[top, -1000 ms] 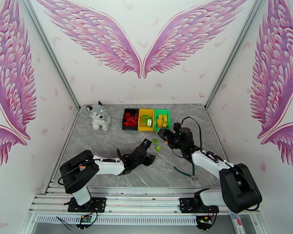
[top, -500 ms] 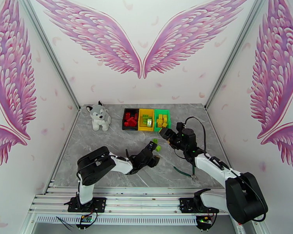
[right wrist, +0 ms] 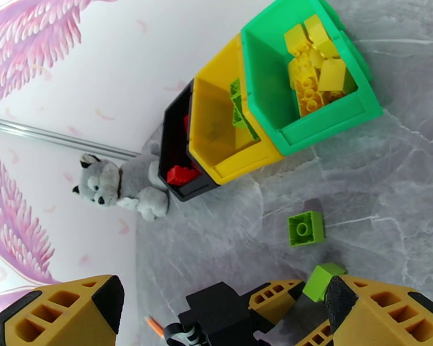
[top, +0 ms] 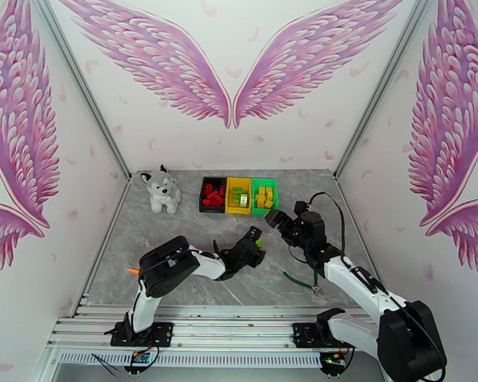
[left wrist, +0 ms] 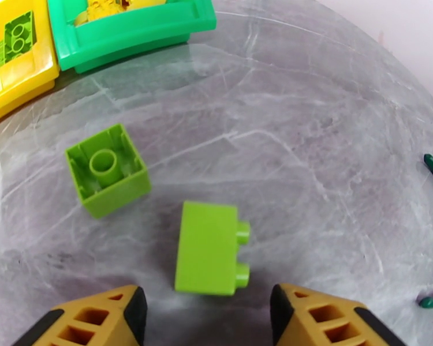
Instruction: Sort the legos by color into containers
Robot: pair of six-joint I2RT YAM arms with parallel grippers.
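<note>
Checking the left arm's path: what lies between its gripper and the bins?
Left wrist view: a sideways brick just ahead of the left gripper, then an upturned brick, both green, before the yellow bin and green bin.

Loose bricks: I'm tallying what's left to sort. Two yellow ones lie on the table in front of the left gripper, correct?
Not yellow. The left wrist view shows both are light green: the side-lying brick and the upturned brick lie on the table in front of the left gripper.
</note>
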